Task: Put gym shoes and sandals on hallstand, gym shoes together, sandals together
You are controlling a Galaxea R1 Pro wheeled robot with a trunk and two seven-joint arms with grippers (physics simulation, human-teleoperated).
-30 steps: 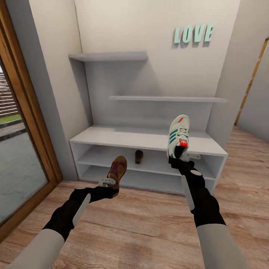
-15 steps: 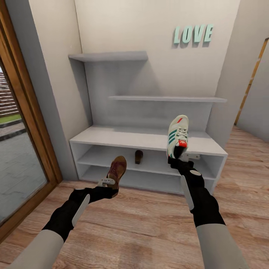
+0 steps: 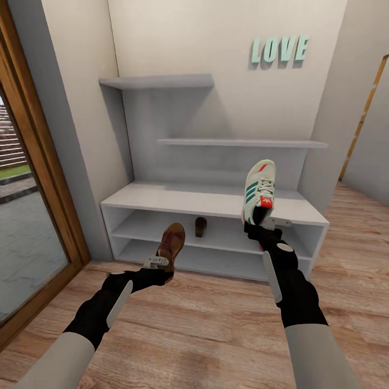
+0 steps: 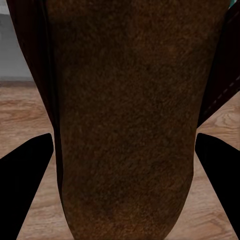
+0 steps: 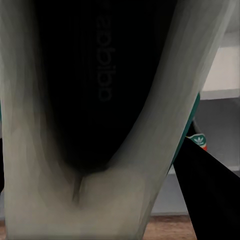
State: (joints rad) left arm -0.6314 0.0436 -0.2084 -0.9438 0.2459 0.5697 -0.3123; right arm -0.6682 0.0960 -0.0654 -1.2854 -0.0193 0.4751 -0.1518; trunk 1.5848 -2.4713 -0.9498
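Observation:
My left gripper point(image 3: 161, 264) is shut on the heel end of a brown sandal point(image 3: 170, 244), holding it toe-up above the corridor floor point(image 3: 205, 324) in front of the hallstand point(image 3: 178, 200). In the left wrist view the sandal point(image 4: 125, 110) sits between the black fingers point(image 4: 25, 185). My right gripper point(image 3: 265, 223) is shut on the heel of a white gym shoe point(image 3: 258, 190) with green stripes, raised over the right part of the bench top. The shoe's dark opening point(image 5: 100, 85) faces the right wrist camera. A second small brown sandal point(image 3: 201, 226) stands on the shelf inside the hallstand.
A wood-framed glass door point(image 3: 32, 216) lines the left side. Two floating shelves point(image 3: 162, 81) hang above the bench, with teal LOVE letters point(image 3: 279, 49) on the wall. A doorway point(image 3: 367, 135) opens to the right.
My right gripper has lifted the gym shoe slightly higher over the bench. The left gripper and its sandal have edged up a little.

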